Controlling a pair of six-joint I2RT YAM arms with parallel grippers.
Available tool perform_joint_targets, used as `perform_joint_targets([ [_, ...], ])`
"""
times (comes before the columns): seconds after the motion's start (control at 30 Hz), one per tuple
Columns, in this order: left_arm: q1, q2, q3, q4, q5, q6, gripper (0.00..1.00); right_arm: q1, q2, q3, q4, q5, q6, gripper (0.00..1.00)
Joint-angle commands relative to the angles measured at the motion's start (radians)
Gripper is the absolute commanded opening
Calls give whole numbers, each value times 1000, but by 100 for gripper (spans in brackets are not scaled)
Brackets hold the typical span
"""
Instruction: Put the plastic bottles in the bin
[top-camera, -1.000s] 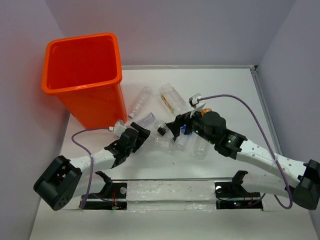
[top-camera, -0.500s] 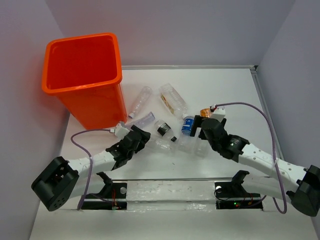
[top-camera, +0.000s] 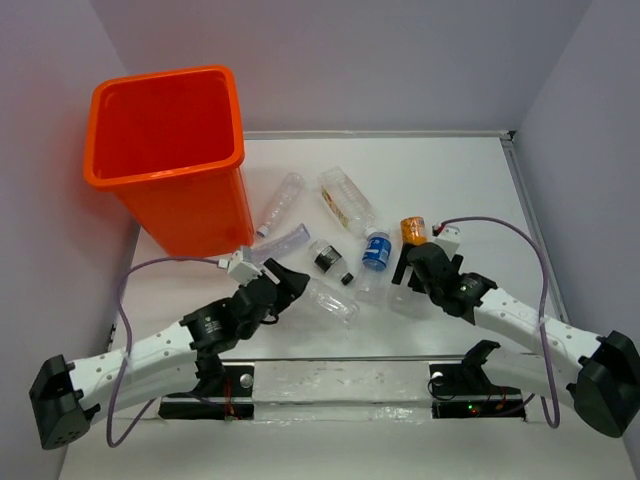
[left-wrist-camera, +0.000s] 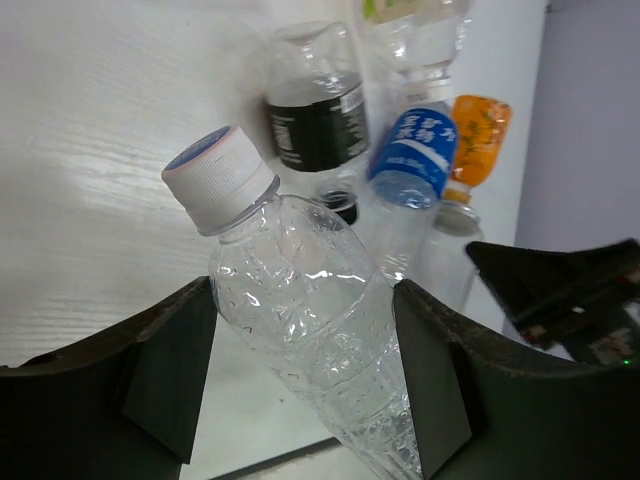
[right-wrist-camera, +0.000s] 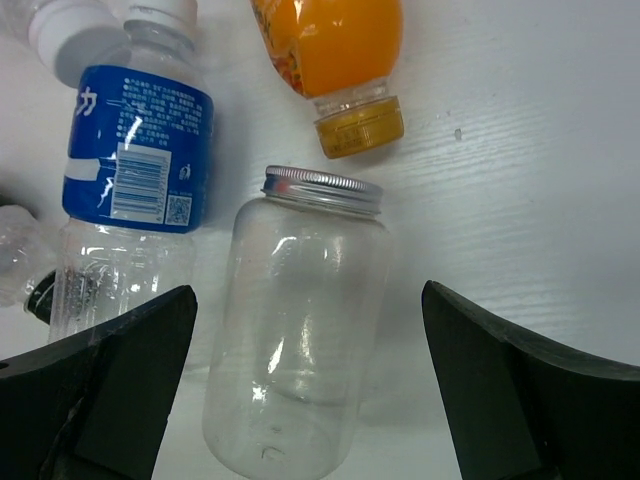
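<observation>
Grip change: left gripper (left-wrist-camera: 300, 340) jaws have just clenched on the white-capped bottle (left-wrist-camera: 300, 290), in the air right of the bin (top-camera: 170, 150); I have already lifted it off the worktop. Right gripper (right-wrist-camera: 305, 300) jaws released over silver-lidded bottle (right-wrist-camera: 300, 350).

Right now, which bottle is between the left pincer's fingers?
The unlabelled white-capped bottle; the black-labelled bottle, blue-labelled bottle and orange bottle lie beyond the left pincer.

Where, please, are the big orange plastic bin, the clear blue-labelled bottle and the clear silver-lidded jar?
big orange plastic bin (top-camera: 165, 171): top view, front rim.
clear blue-labelled bottle (right-wrist-camera: 135, 145): right wrist view, label.
clear silver-lidded jar (right-wrist-camera: 300, 330): right wrist view, body.
</observation>
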Motion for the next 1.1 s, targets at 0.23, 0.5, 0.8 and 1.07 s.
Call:
perform_joint_targets([
  [0.23, -31, -67, 553, -184, -425, 383, 39, -5, 121, -60, 90, -46, 98, 98],
  [0.5, 47, 92, 887, 263, -588, 1042, 39, -5, 100, -83, 109, -38, 125, 68],
  [0.8, 436, 385, 1203, 302, -453, 1239, 39, -5, -32, -95, 36, -59, 113, 63],
  [1.07, 748, 588, 1387, 123, -390, 1169, 39, -5, -219, -74, -31, -110, 58, 59],
])
